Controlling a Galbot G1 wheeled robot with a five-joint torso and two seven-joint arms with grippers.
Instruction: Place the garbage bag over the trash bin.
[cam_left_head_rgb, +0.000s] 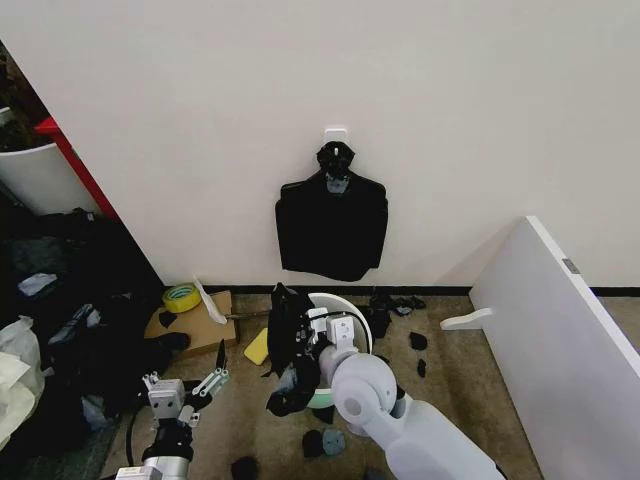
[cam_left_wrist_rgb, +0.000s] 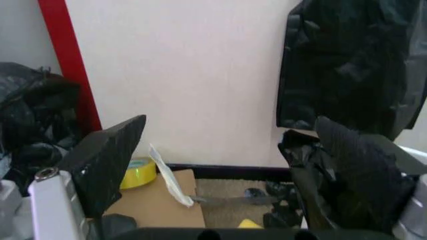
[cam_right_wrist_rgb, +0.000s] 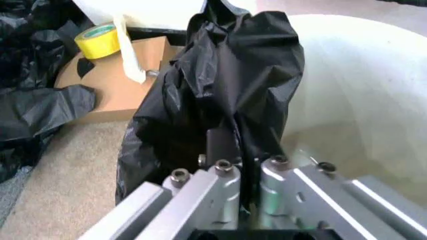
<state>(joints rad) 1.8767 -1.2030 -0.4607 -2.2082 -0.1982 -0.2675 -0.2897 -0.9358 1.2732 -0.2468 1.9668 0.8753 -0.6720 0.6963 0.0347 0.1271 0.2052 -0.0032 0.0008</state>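
Note:
The garbage bag (cam_left_head_rgb: 288, 345) is a crumpled glossy black mass hanging beside the near left rim of the trash bin (cam_left_head_rgb: 345, 303), a round white bucket on the floor by the wall. My right gripper (cam_left_head_rgb: 305, 338) is shut on the bag. In the right wrist view the gripper (cam_right_wrist_rgb: 233, 147) pinches the bag (cam_right_wrist_rgb: 227, 85) at the bin's edge, and the bin's white inside (cam_right_wrist_rgb: 353, 100) opens beyond it. My left gripper (cam_left_head_rgb: 185, 385) stands open low on the left, apart from the bag, and its spread fingers (cam_left_wrist_rgb: 107, 155) hold nothing.
A flat bundle of black bags (cam_left_head_rgb: 331, 225) hangs on the wall above the bin. Cardboard (cam_left_head_rgb: 195, 322) with a yellow tape roll (cam_left_head_rgb: 181, 297) lies left of it. A white board (cam_left_head_rgb: 550, 310) leans at the right. Black scraps (cam_left_head_rgb: 418, 341) dot the carpet. A dark pile (cam_left_head_rgb: 70, 300) crowds the left.

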